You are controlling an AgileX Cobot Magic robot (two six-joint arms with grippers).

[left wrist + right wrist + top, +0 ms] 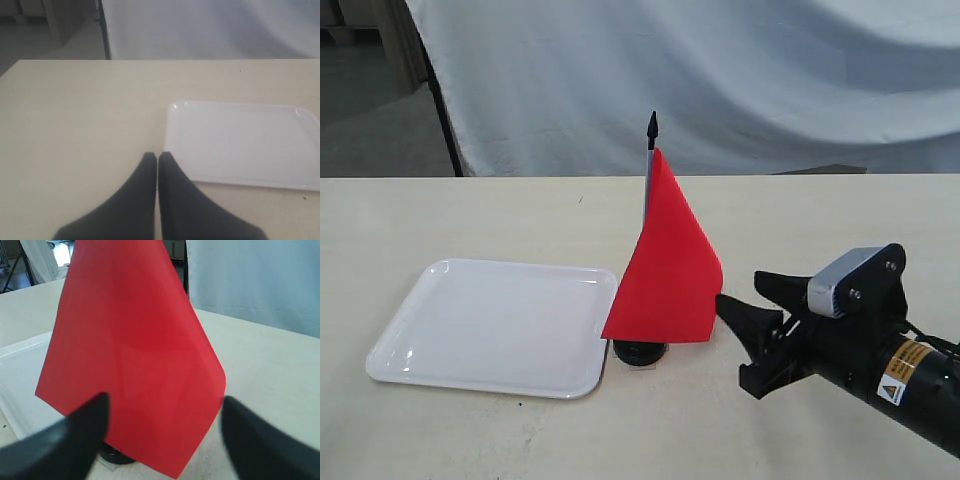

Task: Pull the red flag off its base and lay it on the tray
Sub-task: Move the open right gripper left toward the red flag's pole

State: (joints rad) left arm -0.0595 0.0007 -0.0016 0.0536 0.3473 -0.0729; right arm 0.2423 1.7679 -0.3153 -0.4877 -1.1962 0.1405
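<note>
Flag [670, 270], tray [490, 320], base [640, 352], apparently one each

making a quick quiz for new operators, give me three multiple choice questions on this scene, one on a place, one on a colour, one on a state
1. Where does the base stand relative to the tray?
A) in its middle
B) on the table beside its right edge, exterior view
C) far off to its left

2. The red flag has a pole tip that is:
A) black
B) red
C) white

3. The right claw is:
A) shut on the pole
B) open, close to the flag
C) shut on the base

Answers:
1 B, the disc sits on bare table just off the rim.
2 A, the point above the red is black.
3 B, its fingers stand well apart.
</note>
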